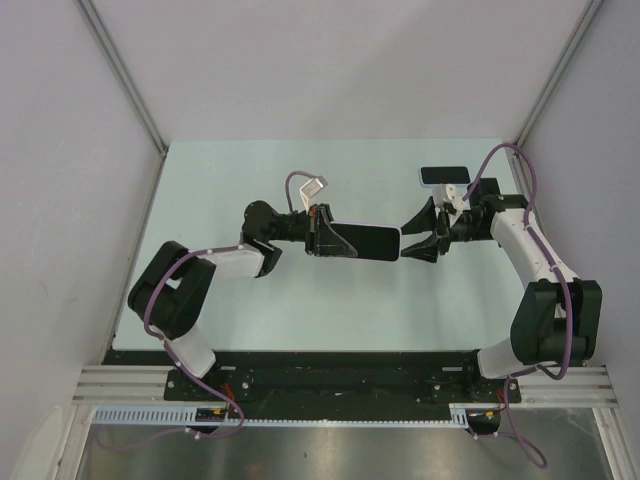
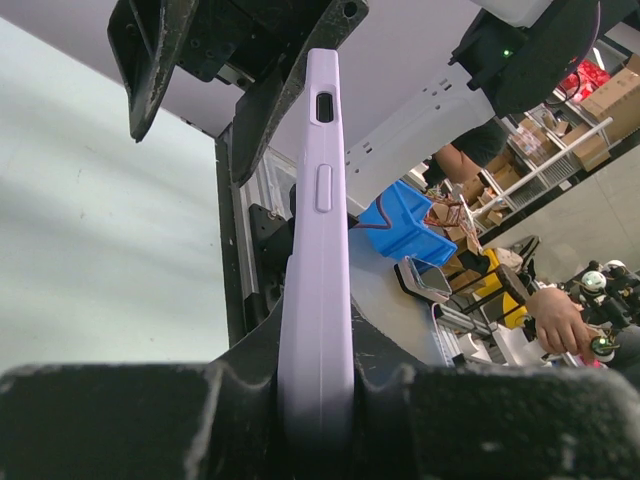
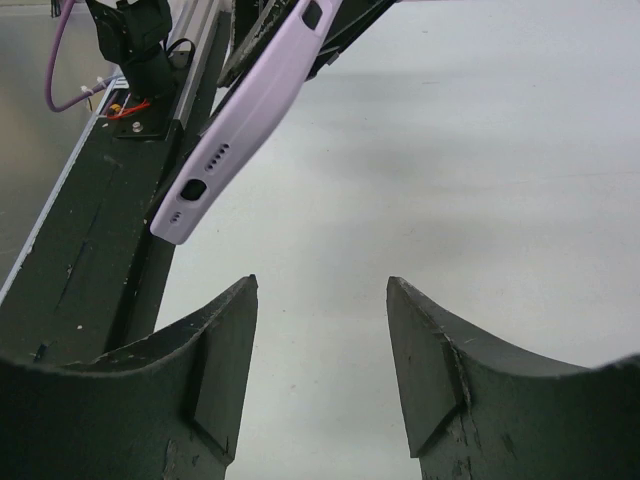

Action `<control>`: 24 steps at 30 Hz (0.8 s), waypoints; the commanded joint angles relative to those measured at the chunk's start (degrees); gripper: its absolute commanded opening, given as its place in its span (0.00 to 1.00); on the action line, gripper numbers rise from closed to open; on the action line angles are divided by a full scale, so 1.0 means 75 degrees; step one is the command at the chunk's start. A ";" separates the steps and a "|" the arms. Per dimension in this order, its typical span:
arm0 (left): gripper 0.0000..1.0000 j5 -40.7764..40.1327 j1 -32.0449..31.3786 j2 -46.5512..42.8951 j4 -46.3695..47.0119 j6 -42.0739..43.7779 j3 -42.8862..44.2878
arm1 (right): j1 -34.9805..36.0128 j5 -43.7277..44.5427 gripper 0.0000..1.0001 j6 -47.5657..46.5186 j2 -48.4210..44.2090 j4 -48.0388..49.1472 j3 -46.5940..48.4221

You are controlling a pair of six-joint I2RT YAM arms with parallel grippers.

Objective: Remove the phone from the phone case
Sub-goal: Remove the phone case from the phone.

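Top external view: you see the lilac phone case point(image 1: 365, 243) held level above the table point(image 1: 250, 300). Its long axis runs straight out from the left gripper point(image 1: 325, 240) toward the right gripper point(image 1: 405, 243).
Case face: the dark side is up, with a pale rim at the free end.
Case end: in your right wrist view, the end with the port and speaker holes points toward the fingers, up and left of their gap.
Left gripper: pinches the case's near end, one finger on each broad face.
Right gripper: spread and holding nothing, just off the free end.
Surface: pale greenish table, with a dark-screened phone lying at the back right.
Room: plain pale grey walls on three sides.
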 commanded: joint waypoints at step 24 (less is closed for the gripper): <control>0.00 -0.0358 0.0480 -0.0129 0.3140 0.0322 0.0041 | -0.0091 0.0724 0.48 0.9652 -0.0428 0.6303 0.0268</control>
